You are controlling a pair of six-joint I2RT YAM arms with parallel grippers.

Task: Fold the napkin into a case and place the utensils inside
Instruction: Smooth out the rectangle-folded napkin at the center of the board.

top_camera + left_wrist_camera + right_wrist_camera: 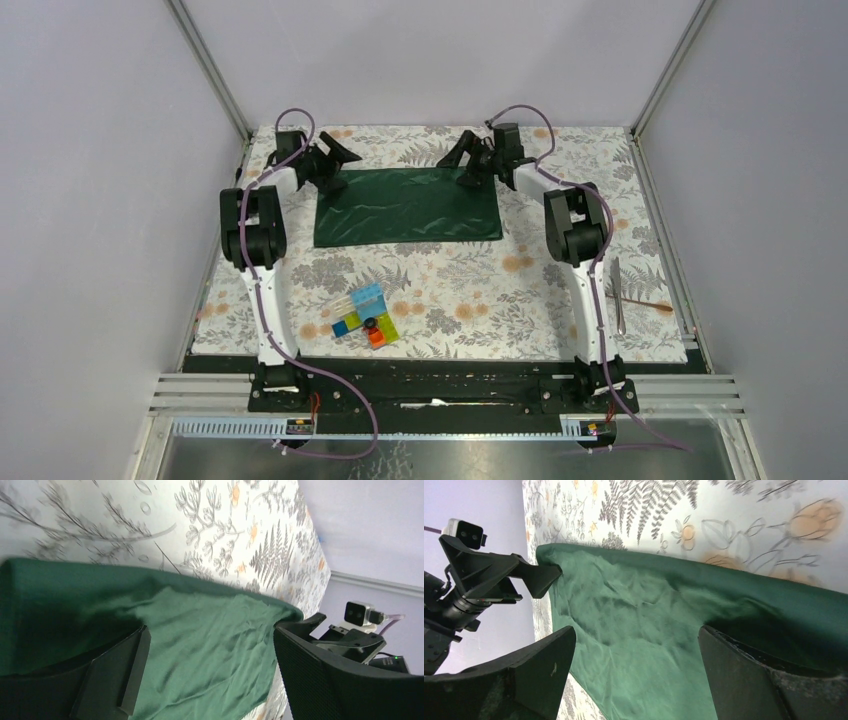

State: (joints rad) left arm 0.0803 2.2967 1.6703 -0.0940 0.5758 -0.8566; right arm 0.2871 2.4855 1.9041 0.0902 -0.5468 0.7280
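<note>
The jaws of the black two-finger left gripper (337, 160) (210, 635) are spread wide, with nothing pinched between them. It is held low over the far left corner of the dark green, slightly shiny satin-like napkin (405, 207) (200, 645) (644, 625). The black right gripper (462, 160) (634, 640) is likewise spread wide and grips nothing, and is set over the far right corner of the same cloth. Whether any fingertip touches the cloth cannot be told.

The napkin is laid flat as a wide rectangle, slightly wrinkled, on the far half of the floral-patterned table covering (470, 290), between the two arms. A small copper-coloured spoon (645, 301) and a thin silver metal utensil (617, 278) are seen crossed near the covering's right edge, well apart from the napkin. A cluster of colourful plastic blocks (365, 315) is placed nearer the arm bases.
</note>
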